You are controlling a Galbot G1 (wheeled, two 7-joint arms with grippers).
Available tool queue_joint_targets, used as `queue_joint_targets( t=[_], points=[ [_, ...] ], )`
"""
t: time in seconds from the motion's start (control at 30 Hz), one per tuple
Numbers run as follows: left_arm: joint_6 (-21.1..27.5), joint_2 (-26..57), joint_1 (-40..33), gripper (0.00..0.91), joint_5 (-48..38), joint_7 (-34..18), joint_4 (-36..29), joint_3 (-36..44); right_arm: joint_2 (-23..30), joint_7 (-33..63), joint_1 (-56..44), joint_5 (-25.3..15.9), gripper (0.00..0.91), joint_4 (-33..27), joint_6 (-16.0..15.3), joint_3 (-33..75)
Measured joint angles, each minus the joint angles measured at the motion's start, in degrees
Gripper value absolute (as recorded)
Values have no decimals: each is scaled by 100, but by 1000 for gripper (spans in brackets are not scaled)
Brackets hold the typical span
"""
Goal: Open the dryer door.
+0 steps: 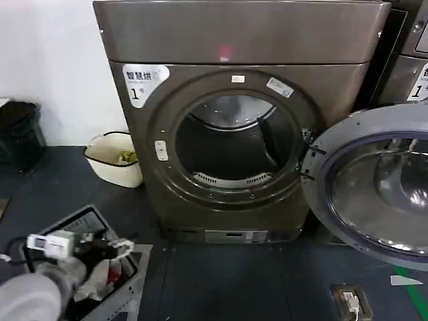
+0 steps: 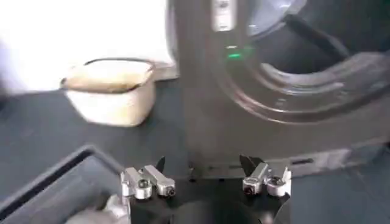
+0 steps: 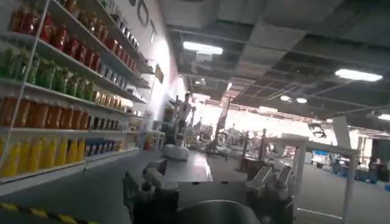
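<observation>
The bronze-grey dryer (image 1: 234,40) with a white "1" sticker stands ahead, its round drum opening bare. The dryer door (image 1: 374,187) is swung wide out to the right, its grey-blue inner rim and glass facing me. My left gripper (image 1: 112,247) hangs low at the front left, well apart from the machine. In the left wrist view the left gripper (image 2: 204,164) is open and holds nothing, pointed at the dryer's (image 2: 207,109) lower front. The right gripper (image 3: 210,176) is open and empty, aimed away at shop shelves.
A cream basket (image 1: 115,157) stands on the floor left of the dryer, with a black bin (image 1: 20,134) farther left. Under my left arm lies a grey crate (image 1: 100,274) of items. A second alike machine (image 1: 411,60) stands at the right, behind the door.
</observation>
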Motion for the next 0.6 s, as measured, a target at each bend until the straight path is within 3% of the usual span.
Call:
queue_joint_targets(
  t=[0.27, 0.47, 0.6],
  points=[
    [-3, 160, 402, 907, -1855, -960, 335, -953, 3, 9, -17, -2, 907, -61, 58, -35],
    [-8, 315, 394, 907, -3431, -2115, 751, -1275, 9, 9, -26, -5, 907, -70, 73, -50],
    [-8, 331, 526, 907, -4180, -2489, 995, -1509, 13, 9, -29, -14, 907, -125, 125, -67]
  ],
)
